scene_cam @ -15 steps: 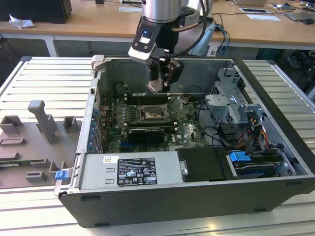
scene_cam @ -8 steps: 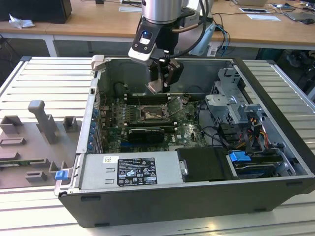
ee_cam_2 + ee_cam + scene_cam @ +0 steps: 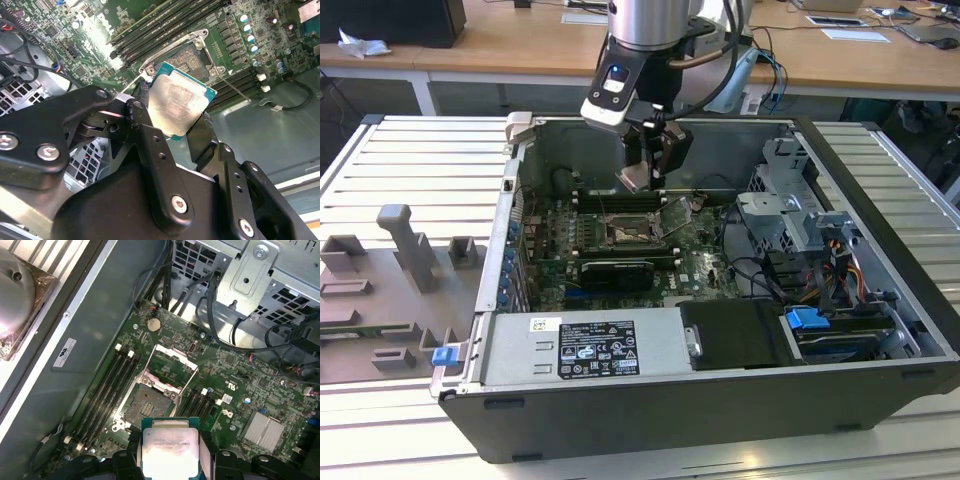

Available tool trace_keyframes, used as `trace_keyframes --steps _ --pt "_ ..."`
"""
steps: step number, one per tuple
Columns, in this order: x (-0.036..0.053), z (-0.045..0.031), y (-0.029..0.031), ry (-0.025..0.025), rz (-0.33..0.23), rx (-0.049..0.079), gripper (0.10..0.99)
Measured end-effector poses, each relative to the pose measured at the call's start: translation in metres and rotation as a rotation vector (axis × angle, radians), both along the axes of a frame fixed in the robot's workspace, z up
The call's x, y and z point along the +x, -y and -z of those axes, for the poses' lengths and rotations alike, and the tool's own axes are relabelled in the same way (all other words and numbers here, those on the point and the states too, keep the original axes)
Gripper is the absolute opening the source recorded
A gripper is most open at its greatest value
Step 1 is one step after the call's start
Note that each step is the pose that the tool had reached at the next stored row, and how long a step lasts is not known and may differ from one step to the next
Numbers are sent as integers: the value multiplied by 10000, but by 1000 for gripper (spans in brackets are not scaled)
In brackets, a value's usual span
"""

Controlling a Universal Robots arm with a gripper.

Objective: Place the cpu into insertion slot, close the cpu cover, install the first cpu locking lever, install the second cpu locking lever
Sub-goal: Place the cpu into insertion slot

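Tool (image 3: 172,117) clasping cpu (image 3: 181,102), cpu cover (image 3: 177,356) raised

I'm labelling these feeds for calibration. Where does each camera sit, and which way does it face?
Exterior view: off the arm, raised, looking down into the open computer case; the arm's wrist and gripper show.
First wrist view: on the wrist, facing down at the insertion slot; the gripper shows, holding the cpu.
Second wrist view: on the wrist, looking obliquely along the black fingers.
Both wrist views share the cpu and the insertion slot.
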State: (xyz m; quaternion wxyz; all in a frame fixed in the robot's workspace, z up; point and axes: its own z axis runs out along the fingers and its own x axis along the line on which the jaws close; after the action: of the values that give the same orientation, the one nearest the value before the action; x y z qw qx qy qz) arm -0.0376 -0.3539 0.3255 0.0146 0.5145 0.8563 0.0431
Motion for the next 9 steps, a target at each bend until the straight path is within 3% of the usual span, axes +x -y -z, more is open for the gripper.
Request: trace_keyframes --steps 9 --pt "0 28 0 -2 16 0 541"
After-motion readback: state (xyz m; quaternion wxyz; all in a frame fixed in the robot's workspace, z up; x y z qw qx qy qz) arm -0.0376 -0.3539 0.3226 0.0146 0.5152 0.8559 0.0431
